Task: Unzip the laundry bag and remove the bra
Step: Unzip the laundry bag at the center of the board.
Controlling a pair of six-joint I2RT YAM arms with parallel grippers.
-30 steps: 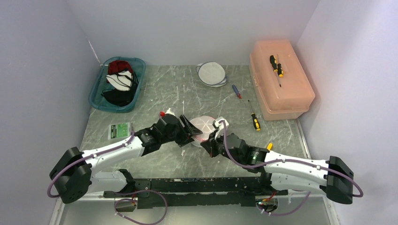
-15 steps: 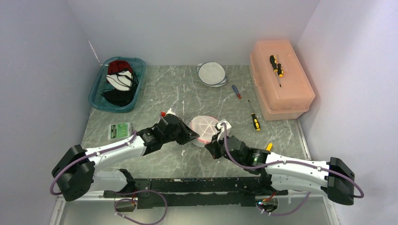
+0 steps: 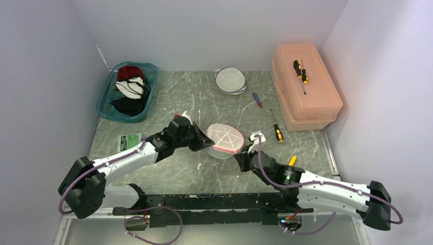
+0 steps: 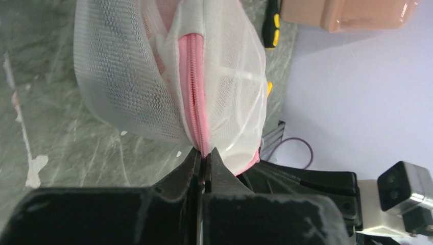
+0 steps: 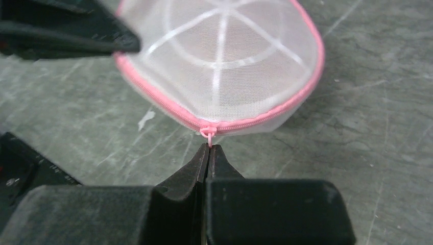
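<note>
- The left gripper (image 4: 205, 156) is pinched tight on the laundry bag (image 3: 225, 139) at its 9 o'clock edge, to hold it steady.
- The right gripper (image 5: 209, 149) squeezes the pink zipper pull (image 5: 208, 133) at 4 o'clock, ready to tug.
- The bag sits zipped in the middle of the table (image 3: 204, 97). I cannot see the bra.

1. The laundry bag (image 3: 225, 139) has stayed slightly to the lower right of the frame's centre. Nearly its whole round top now shows, where a second ago the arms hid its near rim.
2. The left arm (image 3: 127, 158) has swung its wrist higher in the frame. Its jaws, which looked spread a second ago, are now pinched on the bag's left edge.
3. The right arm (image 3: 316, 186) has drawn back toward the lower right corner, elbow included. Its jaws stay closed on the pink zip pull (image 5: 208, 132).
</note>
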